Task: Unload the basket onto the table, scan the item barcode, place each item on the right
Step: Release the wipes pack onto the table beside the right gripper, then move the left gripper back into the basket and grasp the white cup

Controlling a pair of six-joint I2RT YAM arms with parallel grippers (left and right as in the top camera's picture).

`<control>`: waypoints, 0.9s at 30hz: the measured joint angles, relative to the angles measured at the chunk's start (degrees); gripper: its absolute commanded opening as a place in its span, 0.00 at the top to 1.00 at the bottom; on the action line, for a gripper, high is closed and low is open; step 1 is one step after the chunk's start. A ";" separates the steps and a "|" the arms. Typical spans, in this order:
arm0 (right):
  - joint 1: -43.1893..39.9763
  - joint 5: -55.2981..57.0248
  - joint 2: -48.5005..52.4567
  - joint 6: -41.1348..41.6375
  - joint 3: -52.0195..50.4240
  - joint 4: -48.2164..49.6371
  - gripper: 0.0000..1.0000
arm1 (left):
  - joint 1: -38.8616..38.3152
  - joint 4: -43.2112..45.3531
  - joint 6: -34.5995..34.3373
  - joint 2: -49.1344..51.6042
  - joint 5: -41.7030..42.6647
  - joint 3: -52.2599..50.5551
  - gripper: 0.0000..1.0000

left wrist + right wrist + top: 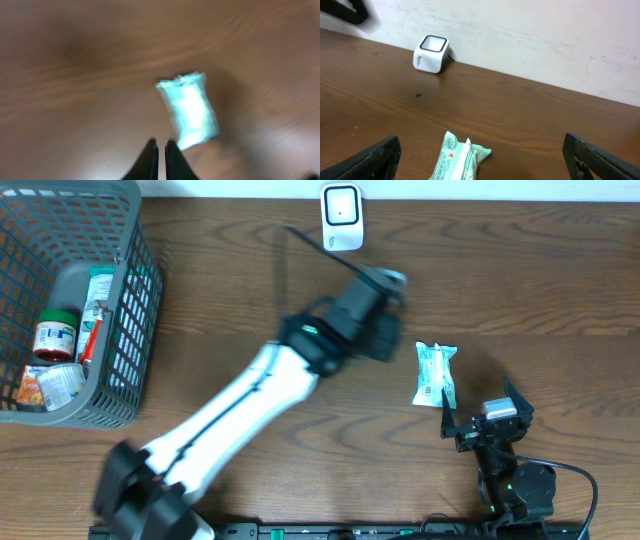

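Tools: left tool point(160, 150) pressed together, empty | right tool point(482, 156) spread wide, empty | packet point(435, 374) apparently untouched

The left arm point(240, 395) stretches in a long diagonal from its base at the near left out toward the middle, its white link and dark wrist blurred, and the left gripper point(161, 146) has its two dark fingers pressed together on nothing. The right arm point(515, 485) sits folded low at the near right. The right gripper point(482, 410) has its jaws spread wide and empty.
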 measured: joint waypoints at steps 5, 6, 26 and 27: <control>0.00 0.00 0.00 -0.02 0.00 -0.02 0.01 | 14.21 -9.25 0.04 -9.88 -6.82 -0.02 0.87; 0.00 0.00 0.00 -0.02 0.00 -0.07 0.01 | 16.59 -10.21 0.09 -11.52 -7.63 -0.02 0.83; 0.00 0.00 0.00 0.00 0.00 -0.04 0.01 | 73.88 -14.05 2.82 -11.10 -12.13 -0.04 0.08; 0.00 0.00 0.00 0.00 0.00 -0.04 0.01 | 74.23 -14.05 3.26 -9.73 -12.13 -0.04 0.07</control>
